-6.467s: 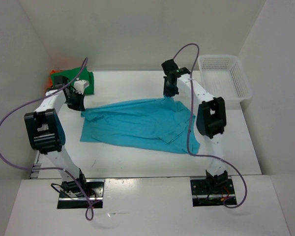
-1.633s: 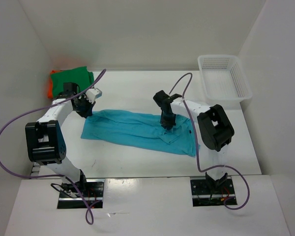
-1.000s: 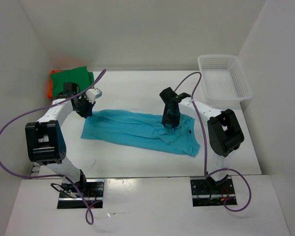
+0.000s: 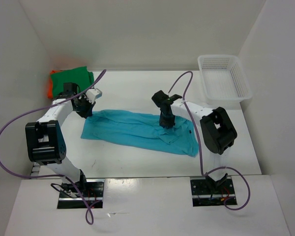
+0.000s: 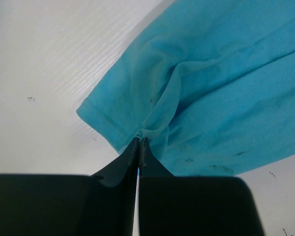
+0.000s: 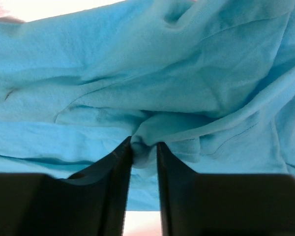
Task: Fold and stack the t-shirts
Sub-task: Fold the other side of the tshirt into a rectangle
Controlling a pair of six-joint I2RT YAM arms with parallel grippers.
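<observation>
The light turquoise cloth t-shirt [image 4: 132, 129] is lying rumpled and folded lengthwise across the middle of the white table [image 4: 128, 91], the left gripper [image 5: 139, 142] pinching cloth tight beside its left hem, the right gripper [image 6: 144, 147] squeezing a bunched fold near its right end.

Left arm [image 4: 54, 112]: white links, bulky black joint housings.
Right arm [image 4: 196, 107]: same build, white links and black housings.
Left gripper [image 4: 87, 114]: black body, with a white block at the wrist.
Right gripper [image 4: 166, 124]: black body.
Fingers [image 5: 119, 167]: matte black, flat-sided, tapering to narrow tips.
Cables [image 4: 5, 129]: purple, one per arm, running in a wide loop from base to wrist.
Bases [image 4: 81, 189]: black plates; thin red wire at the right one.
</observation>
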